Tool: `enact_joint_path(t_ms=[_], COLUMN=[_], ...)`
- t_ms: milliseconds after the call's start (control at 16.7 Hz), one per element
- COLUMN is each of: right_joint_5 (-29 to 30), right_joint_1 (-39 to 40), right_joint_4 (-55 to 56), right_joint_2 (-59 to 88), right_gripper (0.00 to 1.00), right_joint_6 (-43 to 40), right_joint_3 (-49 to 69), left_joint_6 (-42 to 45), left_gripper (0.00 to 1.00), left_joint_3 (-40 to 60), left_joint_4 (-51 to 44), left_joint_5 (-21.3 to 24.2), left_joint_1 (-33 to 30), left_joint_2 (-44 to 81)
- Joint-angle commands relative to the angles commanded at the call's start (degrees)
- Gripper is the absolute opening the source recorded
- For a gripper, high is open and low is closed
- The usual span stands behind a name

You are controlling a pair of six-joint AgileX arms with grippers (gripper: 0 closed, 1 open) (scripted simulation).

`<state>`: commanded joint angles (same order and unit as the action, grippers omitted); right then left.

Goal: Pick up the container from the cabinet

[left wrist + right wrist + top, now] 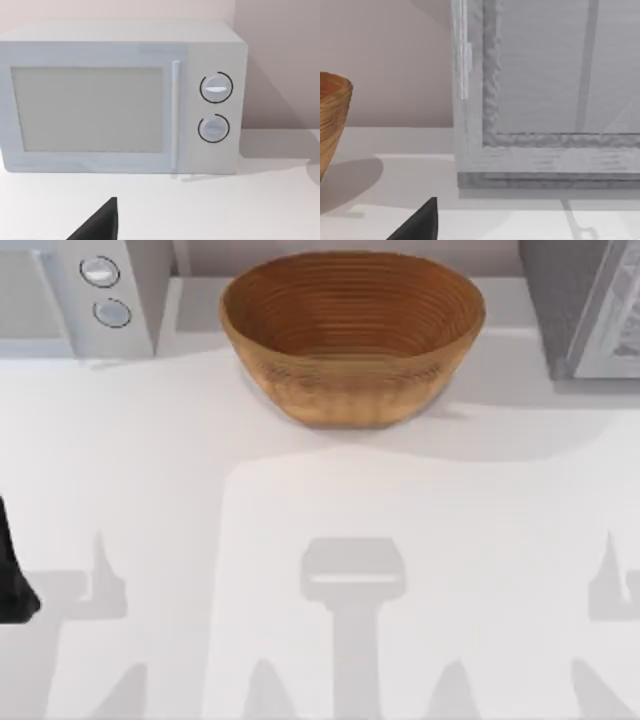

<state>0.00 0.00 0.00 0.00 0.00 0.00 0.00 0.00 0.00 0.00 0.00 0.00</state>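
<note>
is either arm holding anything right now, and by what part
Nothing is held: the wooden bowl sits alone on the table, between the microwave and the cabinet.

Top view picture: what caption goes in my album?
Round brown woven basket between a white microwave and a grey cabinet.

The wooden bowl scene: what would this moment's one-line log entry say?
bowl: upright at table's back, untouched | microwave: back left, door shut | cabinet: back right | left arm: parked, left edge

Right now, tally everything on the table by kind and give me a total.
Bowls: 1, the brown ribbed bowl at the back centre.
Microwaves: 1, the microwave at the back left.
Cabinets: 1, the grey cabinet at the back right.
Total: 3
</note>
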Motion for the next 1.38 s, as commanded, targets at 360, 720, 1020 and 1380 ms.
enact_joint_path(t_ms=[360, 720, 1020, 1380], right_joint_5=[0.81, 3.79, 6.86, 9.92], right_joint_1=[0.70, 3.26, 6.02, 9.04], right_joint_4=[-1.61, -7.58, -13.90, -20.62], right_joint_2=[5.20, 24.38, 44.62, 65.85], right_gripper=[1.00, 1.00, 1.00, 1.00], right_joint_6=[0.11, 0.55, 0.94, 1.05], right_joint_3=[6.03, 30.44, 57.37, 86.35], left_joint_6=[0.00, 0.00, 0.00, 0.00], left_gripper=[1.00, 1.00, 1.00, 1.00], left_joint_3=[0.00, 0.00, 0.00, 0.00], left_joint_4=[0.00, 0.00, 0.00, 0.00], left_joint_5=[0.00, 0.00, 0.00, 0.00], left_joint_1=[0.00, 0.00, 0.00, 0.00], left_joint_2=[0.00, 0.00, 0.00, 0.00])
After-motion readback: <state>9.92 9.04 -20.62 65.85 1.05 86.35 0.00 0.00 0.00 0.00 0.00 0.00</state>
